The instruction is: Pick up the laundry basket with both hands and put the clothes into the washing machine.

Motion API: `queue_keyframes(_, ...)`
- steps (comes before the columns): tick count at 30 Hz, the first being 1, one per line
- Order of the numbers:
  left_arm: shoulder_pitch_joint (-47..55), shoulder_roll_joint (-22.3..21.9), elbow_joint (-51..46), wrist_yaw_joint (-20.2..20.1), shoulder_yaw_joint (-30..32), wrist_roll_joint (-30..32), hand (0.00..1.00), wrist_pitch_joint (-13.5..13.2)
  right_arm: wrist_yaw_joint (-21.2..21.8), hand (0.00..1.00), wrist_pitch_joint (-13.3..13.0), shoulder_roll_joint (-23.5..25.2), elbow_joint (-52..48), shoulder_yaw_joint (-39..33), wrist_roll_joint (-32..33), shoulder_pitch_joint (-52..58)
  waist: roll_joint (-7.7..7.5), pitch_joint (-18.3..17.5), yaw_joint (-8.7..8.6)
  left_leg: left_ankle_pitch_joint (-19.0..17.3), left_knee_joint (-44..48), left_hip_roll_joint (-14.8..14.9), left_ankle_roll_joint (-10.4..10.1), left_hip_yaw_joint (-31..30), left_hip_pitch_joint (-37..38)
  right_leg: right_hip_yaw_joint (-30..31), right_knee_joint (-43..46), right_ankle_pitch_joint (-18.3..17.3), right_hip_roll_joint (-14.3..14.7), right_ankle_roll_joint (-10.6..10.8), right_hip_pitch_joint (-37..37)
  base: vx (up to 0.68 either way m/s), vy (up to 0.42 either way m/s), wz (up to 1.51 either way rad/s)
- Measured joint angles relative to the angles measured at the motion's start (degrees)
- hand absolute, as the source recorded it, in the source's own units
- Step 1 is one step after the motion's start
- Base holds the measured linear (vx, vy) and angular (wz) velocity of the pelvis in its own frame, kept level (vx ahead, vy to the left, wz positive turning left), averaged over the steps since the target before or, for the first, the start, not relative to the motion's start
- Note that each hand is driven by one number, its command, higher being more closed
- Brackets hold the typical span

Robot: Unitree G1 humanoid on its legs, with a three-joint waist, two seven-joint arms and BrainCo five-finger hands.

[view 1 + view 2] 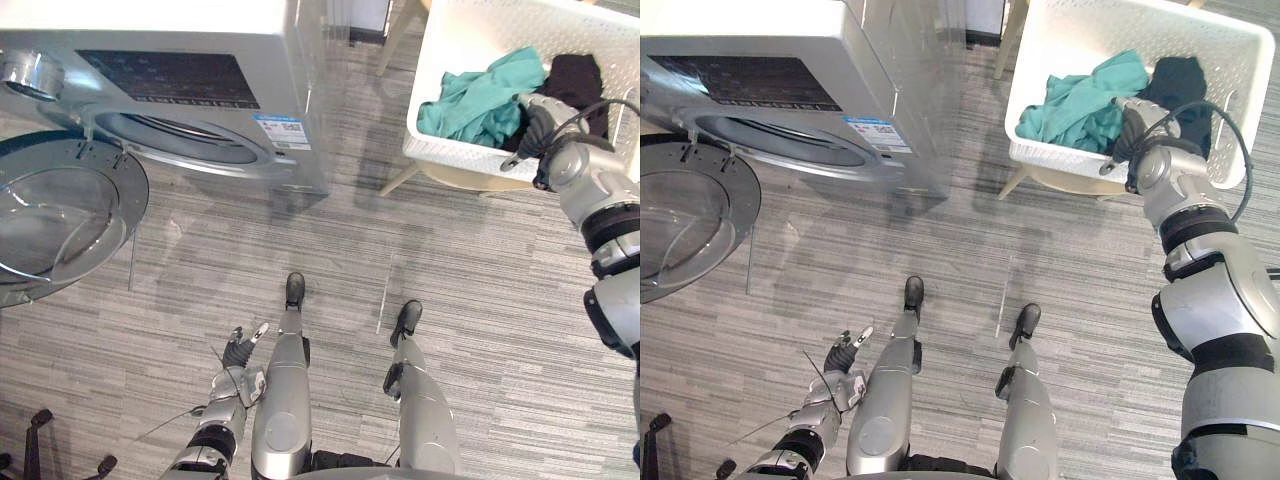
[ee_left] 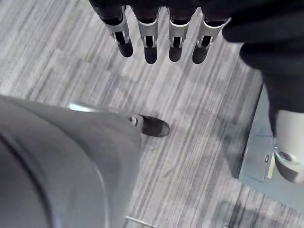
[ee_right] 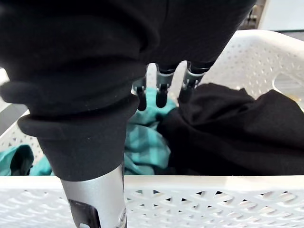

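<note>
- Grey striped floor [image 1: 470,270] ran under the whole scene.
- Nearest: left hand [image 1: 240,350] hung low beside the robot's left leg, fingers [image 2: 150,47] straight in a row, slack, holding nothing, over bare floor.
- Further out, on the robot's left: round door [image 1: 60,215] of the washing machine [image 1: 200,30] stood swung wide open, hinged on the left of the opening.
- Drum opening [image 1: 180,138] was uncovered and faced the robot; what was inside could not be told.
- Machine body was silver-grey with a dark panel [image 1: 165,75] above the opening and a small sticker [image 1: 282,130] at the opening's right edge.
- Far right: white perforated laundry basket [image 1: 450,155] sat on a pale wooden stool [image 1: 455,180], well apart from the machine.
- Teal garment [image 1: 480,100] was bunched in the basket's near-left part; black garment [image 1: 577,78] lay just beside it, touching, on the right.
- Both garments were inside the basket.
- Right hand [image 1: 535,120] reached over the basket's near rim [image 3: 213,183].
- Its fingers [image 3: 161,95] pointed down, straight, not curled on anything, tips at the seam where teal met black.
- Thumb [image 3: 97,204] was on the outer side of the near rim; whether it touched the wall could not be told.
- No grip on basket or cloth.
</note>
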Motion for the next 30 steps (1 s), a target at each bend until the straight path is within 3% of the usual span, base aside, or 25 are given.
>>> queue_keyframes(7, -1.0, -1.1, -1.1, 0.0, -1.7, -1.2, 0.0, -0.1, -2.6, 0.0, 0.1, -5.8, 0.8, 4.9, -1.6, -6.4, 0.23, 0.1, 1.17, 4.6, -6.8, -0.1, -0.1, -2.3, -1.8, -1.9, -0.5, 0.2, 0.1, -0.2, -3.2, -0.01, -0.001, 0.12)
queue_keyframes(14, -1.2, -2.9, -2.8, 0.0, -0.5, -1.5, 0.0, -0.2, -3.6, 0.0, 0.3, -7.7, -5.4, 5.8, 0.2, -5.8, 0.26, 0.1, 1.03, 5.2, -7.3, -0.1, -0.4, -2.4, -2.2, -2.6, -0.5, 0.1, 0.1, -0.2, -3.8, 0.0, 0.009, 0.01)
queue_keyframes(18, -1.5, -3.2, -3.2, -1.2, -0.5, -1.3, 0.0, -0.1, 1.4, 0.0, -0.1, -5.6, -7.9, 7.2, 6.5, 1.6, 0.33, 0.2, 1.88, 5.2, -6.8, 0.0, -0.4, -2.6, -0.5, -2.7, -0.4, 0.1, 0.1, -0.2, -1.9, 0.0, 0.0, 0.0)
queue_keyframes(23, -2.1, -2.9, -3.1, -2.6, -1.1, -1.0, 0.0, 0.2, 7.2, 0.0, -2.2, -5.7, -8.7, 10.1, 12.6, 2.6, 0.33, 0.2, 2.42, 5.1, -5.9, 0.1, -0.4, -3.3, -0.3, -3.2, 0.0, -0.2, 0.4, -0.5, -1.2, -0.03, 0.003, 0.06)
queue_keyframes(30, -2.1, -0.1, -2.1, -3.8, -2.2, -0.9, 0.0, 0.4, 15.0, 0.0, -2.3, -6.9, -12.8, 14.6, 18.4, 6.7, 0.18, 0.1, 2.64, 5.0, -5.9, 0.1, -0.1, -3.3, -0.3, -3.2, 0.5, -0.2, 0.4, -0.5, -1.2, -0.04, 0.016, 0.02)
